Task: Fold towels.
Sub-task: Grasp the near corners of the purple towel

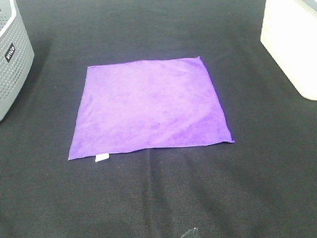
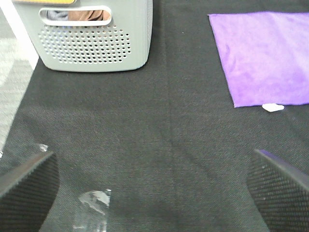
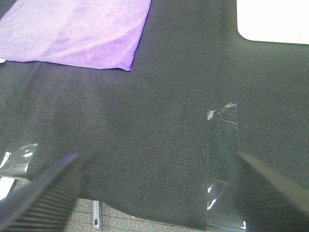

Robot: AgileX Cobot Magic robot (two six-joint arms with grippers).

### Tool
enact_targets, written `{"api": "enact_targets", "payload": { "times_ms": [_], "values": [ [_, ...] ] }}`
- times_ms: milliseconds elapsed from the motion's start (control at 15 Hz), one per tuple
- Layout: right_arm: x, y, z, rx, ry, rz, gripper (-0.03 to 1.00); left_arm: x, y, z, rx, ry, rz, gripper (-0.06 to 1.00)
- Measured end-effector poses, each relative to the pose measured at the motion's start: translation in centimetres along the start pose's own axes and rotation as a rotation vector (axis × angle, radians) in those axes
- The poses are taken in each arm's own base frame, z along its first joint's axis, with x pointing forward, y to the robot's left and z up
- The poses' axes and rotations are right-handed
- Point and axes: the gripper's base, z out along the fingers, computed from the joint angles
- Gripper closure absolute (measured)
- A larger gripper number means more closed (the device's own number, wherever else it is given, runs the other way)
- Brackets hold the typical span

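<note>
A bright purple square towel (image 1: 149, 106) lies flat and unfolded in the middle of the black table, with a small white tag (image 1: 101, 158) at its near left corner. It also shows in the left wrist view (image 2: 265, 58) with the tag (image 2: 273, 107), and in the right wrist view (image 3: 77, 31). My left gripper (image 2: 152, 188) is open and empty, hovering over bare black cloth short of the towel's tag corner. My right gripper (image 3: 154, 193) is open and empty near the table's front edge, short of the towel's near right corner. Neither gripper shows in the exterior high view.
A grey perforated basket (image 1: 2, 59) stands at the far left, also in the left wrist view (image 2: 91, 38). A white bin (image 1: 300, 38) stands at the far right, also in the right wrist view (image 3: 273, 21). Clear tape strips (image 3: 222, 145) stick to the cloth near the front edge.
</note>
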Motion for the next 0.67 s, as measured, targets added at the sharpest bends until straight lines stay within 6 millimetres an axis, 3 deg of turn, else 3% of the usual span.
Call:
{"api": "enact_targets", "payload": {
  "times_ms": [133, 667],
  "values": [
    [0.00, 0.00, 0.00, 0.000, 0.000, -0.008, 0.02, 0.00, 0.00, 0.00, 0.000, 0.000, 0.002, -0.05],
    [0.00, 0.00, 0.00, 0.000, 0.000, -0.016, 0.00, 0.00, 0.00, 0.00, 0.000, 0.000, 0.002, -0.05]
  ]
}}
